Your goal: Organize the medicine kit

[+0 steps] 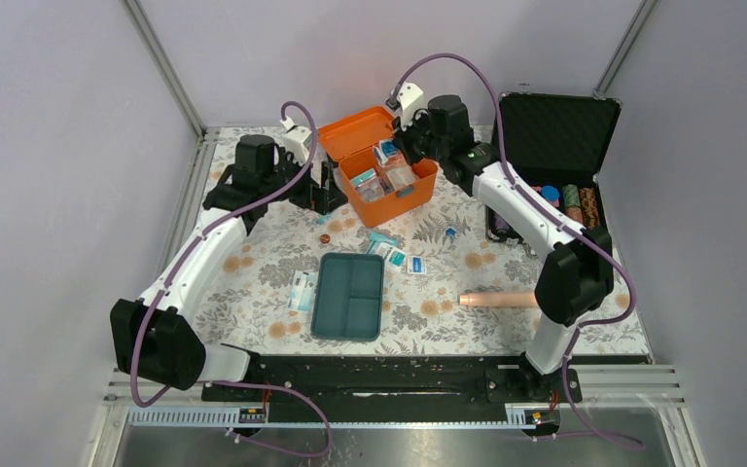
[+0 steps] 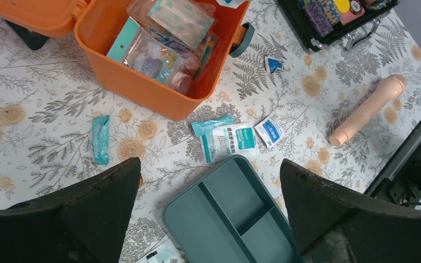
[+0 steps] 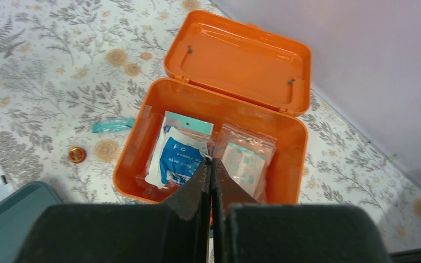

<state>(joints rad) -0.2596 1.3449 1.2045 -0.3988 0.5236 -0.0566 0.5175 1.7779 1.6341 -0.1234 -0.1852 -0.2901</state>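
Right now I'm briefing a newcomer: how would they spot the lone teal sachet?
Find the open orange box at the table's far middle. Off its near left corner, by a small red disc, lies a narrow teal sachet. It lies alone; the other teal packets cluster by the teal tray.

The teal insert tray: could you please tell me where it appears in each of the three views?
Top external: the teal insert tray lies at the centre, nearer the arm bases than the orange box.
Left wrist: bottom centre, cut off by the lower edge.
Right wrist: only a corner shows, at the bottom left.
Shared landmark: the open orange box, upper left in the left wrist view and central in the right wrist view.
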